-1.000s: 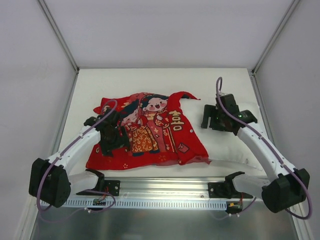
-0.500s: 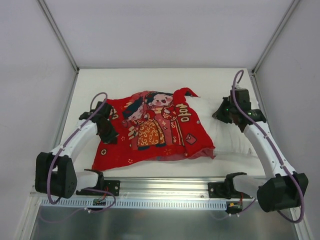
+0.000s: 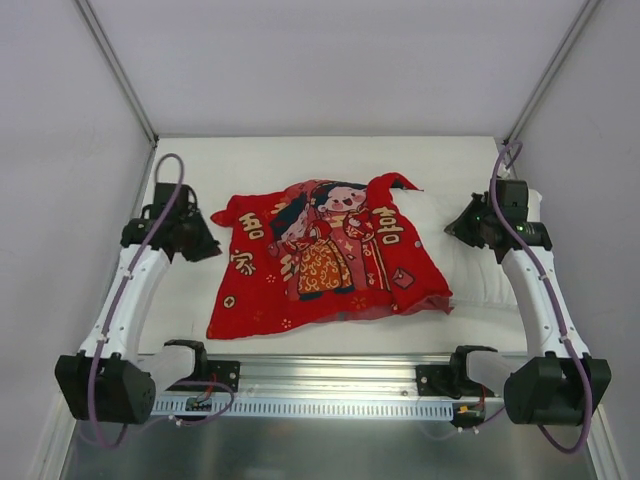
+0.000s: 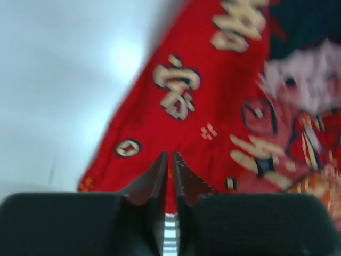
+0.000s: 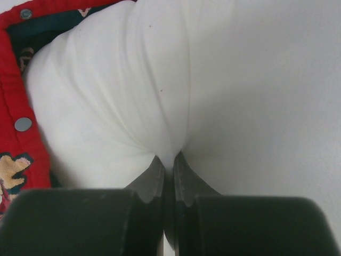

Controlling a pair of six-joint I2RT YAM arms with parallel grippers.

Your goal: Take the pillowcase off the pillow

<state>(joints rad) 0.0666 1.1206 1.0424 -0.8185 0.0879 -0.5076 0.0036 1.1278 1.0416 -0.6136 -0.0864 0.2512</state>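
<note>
From above, the large bright red printed fabric pillowcase (image 3: 300,270) lies in the middle of the white desk (image 3: 300,165). The plain white stuffed pillow (image 3: 470,275) sticks out of its right side toward the desk's right edge. The job looks roughly half done: one end of the pillow is bare and the rest sits inside the cover, so more pulling apart is left. Both pillow and pillowcase have their long axis across the desk, about parallel to its near edge. The cover's mouth faces the right edge, and the printed figures' heads point to the far edge. The left hand (image 3: 212,248) sits at the cover's left edge and the right hand (image 3: 455,228) on the bare pillow end.

In the left wrist view, the left hand (image 4: 169,156) is closed. Red pillowcase (image 4: 213,106) cloth lies beyond its fingers, which hold nothing.

In the right wrist view, the right hand (image 5: 168,157) is clamped on a pinch of pillow (image 5: 106,96) fabric, with creases fanning from its tips. Round silver snap fasteners (image 5: 23,124) line the cover's open hem.
</note>
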